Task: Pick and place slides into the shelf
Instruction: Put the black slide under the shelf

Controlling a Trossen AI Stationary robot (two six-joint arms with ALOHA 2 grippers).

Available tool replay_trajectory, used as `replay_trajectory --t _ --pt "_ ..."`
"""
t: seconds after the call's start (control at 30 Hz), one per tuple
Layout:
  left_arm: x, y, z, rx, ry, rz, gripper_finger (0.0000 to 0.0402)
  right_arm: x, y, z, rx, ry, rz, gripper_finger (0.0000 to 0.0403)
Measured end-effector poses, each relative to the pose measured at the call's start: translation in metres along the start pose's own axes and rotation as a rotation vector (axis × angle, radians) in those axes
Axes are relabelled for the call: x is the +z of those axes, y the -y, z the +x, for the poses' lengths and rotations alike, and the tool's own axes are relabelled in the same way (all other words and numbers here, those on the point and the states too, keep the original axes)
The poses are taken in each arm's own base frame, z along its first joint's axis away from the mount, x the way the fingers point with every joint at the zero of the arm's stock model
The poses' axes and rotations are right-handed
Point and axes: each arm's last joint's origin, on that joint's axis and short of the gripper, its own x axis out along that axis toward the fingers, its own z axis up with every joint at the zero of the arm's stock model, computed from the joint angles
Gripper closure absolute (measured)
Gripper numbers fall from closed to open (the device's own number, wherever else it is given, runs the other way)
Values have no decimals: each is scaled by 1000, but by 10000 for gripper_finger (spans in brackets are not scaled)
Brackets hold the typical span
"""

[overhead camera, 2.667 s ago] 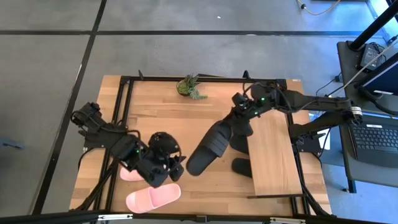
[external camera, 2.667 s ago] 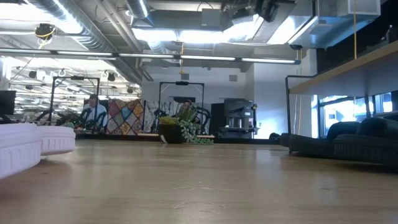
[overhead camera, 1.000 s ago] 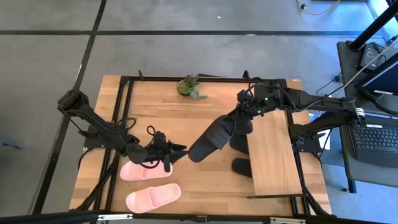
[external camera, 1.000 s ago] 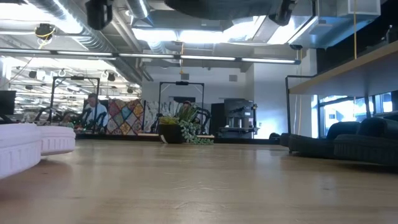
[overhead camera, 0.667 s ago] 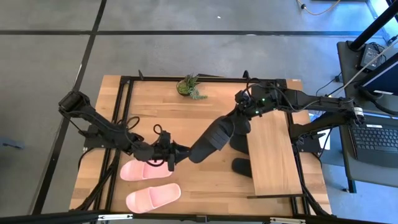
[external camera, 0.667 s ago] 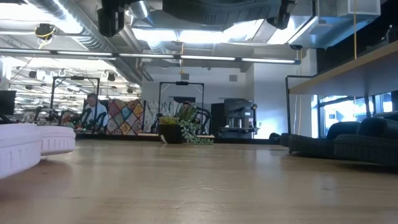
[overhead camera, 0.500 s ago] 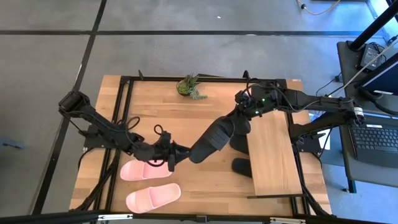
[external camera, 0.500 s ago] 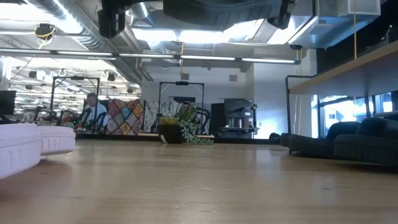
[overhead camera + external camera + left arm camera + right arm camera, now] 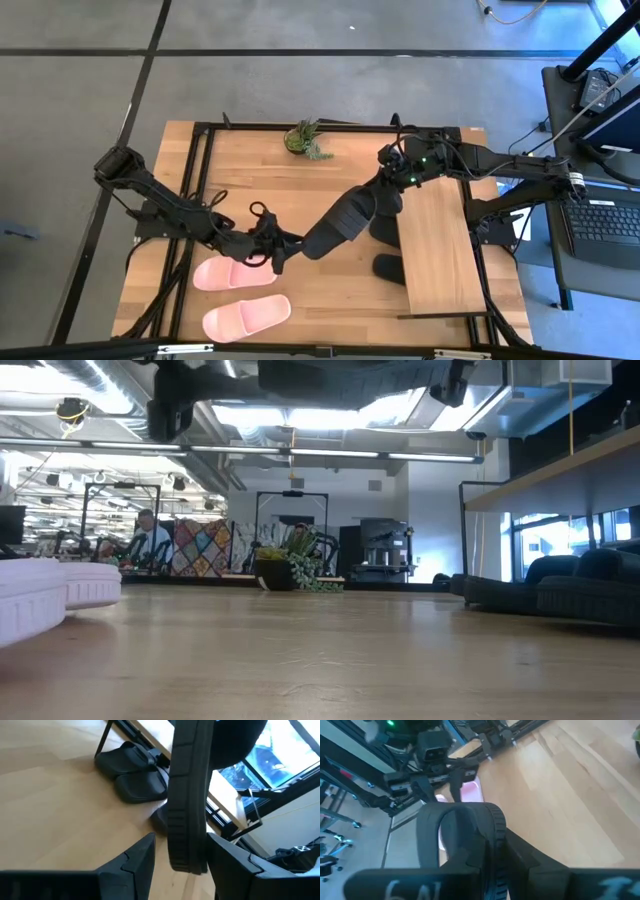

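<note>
Right gripper (image 9: 385, 192): clamped on toe of black slide (image 9: 340, 226), held aloft beside shelf (image 9: 438, 245). Left gripper (image 9: 284, 247): jaws apart, straddling slide's heel end. Step: mid-air handover. Next, probably: left closes, right releases.

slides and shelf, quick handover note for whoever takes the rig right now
Right hand: shut on one end of a black slide, held in the air over mid table.
Left hand: open, its fingers either side of that slide's other end, not closed.
Shelf: on the table's right side. At least two more black slides lie under or beside its edge; how many are properly in cannot be told.
Two pink slides lie near the table's front left, untouched.
Left: place the held black slide, then both pink ones.
</note>
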Motion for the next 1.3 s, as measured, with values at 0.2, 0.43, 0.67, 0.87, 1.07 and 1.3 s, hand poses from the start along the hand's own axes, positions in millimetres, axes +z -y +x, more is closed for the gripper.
replay_trajectory --t 0.2,0.43,0.67,0.87,1.07,1.3 --pt "-1 -2 1 4 -23 0 239 2 -1 0 8 19 -20 357" --pt "2 -3 1 33 27 -6 239 3 -2 0 14 35 -29 357" --pt "8 -5 5 37 52 -57 262 4 -1 0 14 42 -31 357" --pt "8 -4 6 15 36 -64 342 4 -1 0 15 40 -32 357" --pt "10 -4 8 -25 -10 -86 353 4 -1 0 1 48 -54 341" --pt "16 -8 13 -50 -61 -133 355 5 -2 -1 25 50 -86 290"
